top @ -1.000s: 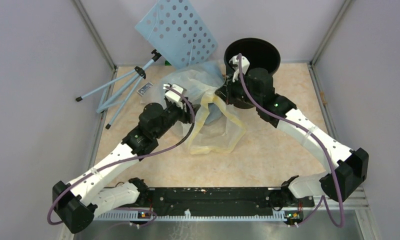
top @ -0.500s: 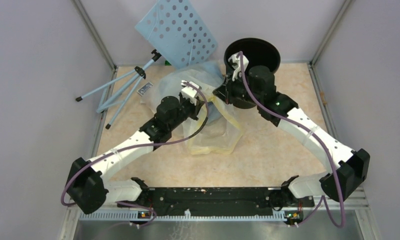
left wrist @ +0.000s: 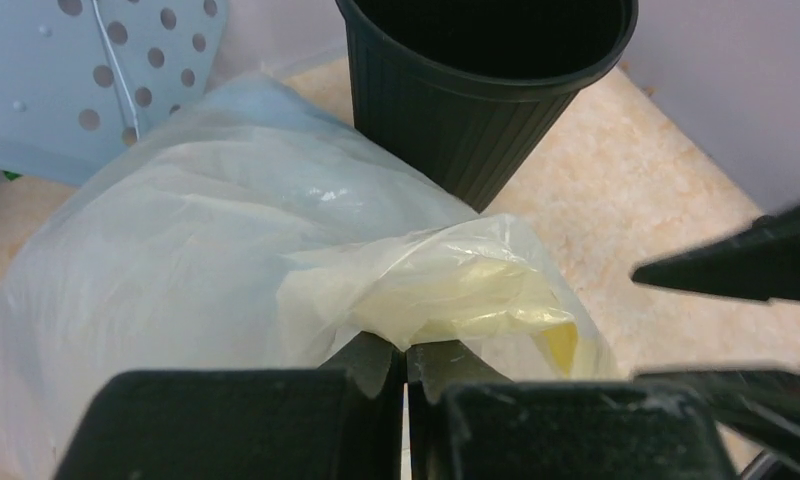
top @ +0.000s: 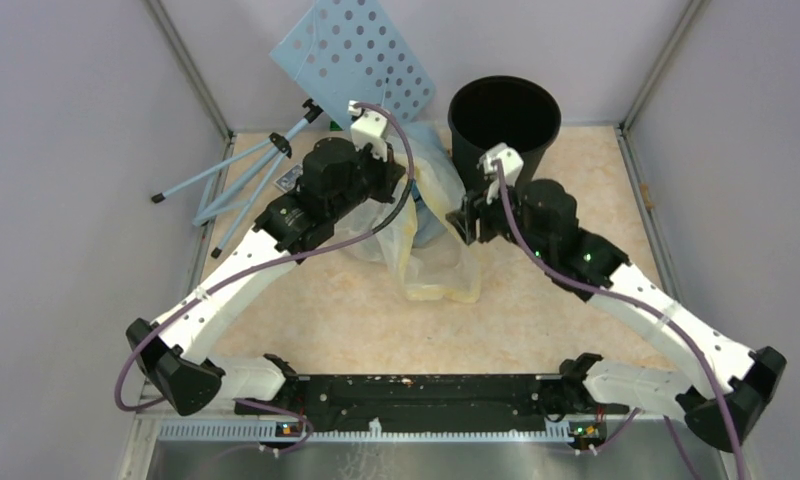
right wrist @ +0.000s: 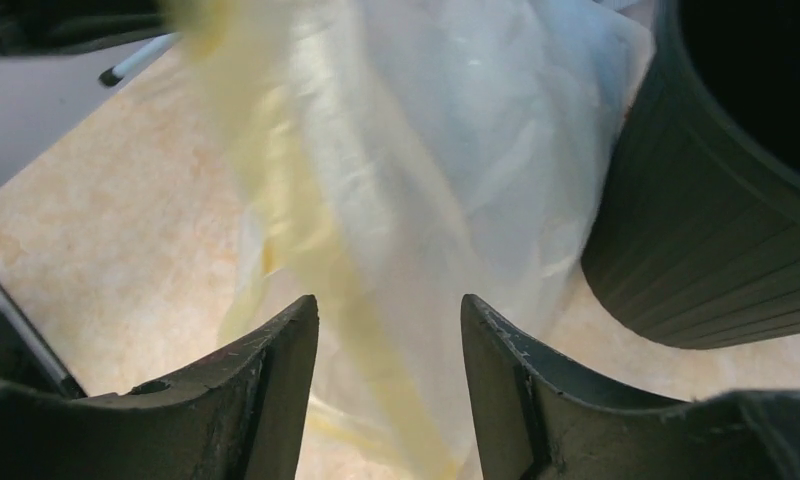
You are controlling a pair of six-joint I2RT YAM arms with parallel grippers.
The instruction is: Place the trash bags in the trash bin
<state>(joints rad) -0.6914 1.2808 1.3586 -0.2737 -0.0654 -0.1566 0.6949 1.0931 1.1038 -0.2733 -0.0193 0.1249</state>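
The black trash bin (top: 476,160) stands at the back right, upright, with nothing showing inside; it also fills the top of the left wrist view (left wrist: 446,130) and the right edge of the right wrist view (right wrist: 696,230). A heap of thin plastic lies to its left. A light-blue trash bag (top: 428,222) (left wrist: 246,100) shows within a clear yellowish sack (top: 441,270). My left gripper (top: 401,188) (left wrist: 406,350) is shut on a fold of the yellowish sack (left wrist: 456,290), holding it up. My right gripper (top: 463,222) (right wrist: 388,300) is open, with the hanging film just beyond its fingers.
A pale-blue perforated panel (top: 356,60) leans at the back, just behind the plastic heap. A light-blue tripod stand (top: 246,175) lies at the back left. Metal frame posts run along both sides of the beige table (top: 336,320).
My left gripper shut on the sack and lifted it back toward the panel. My right gripper opened, let go and drew back from the bin's rim.
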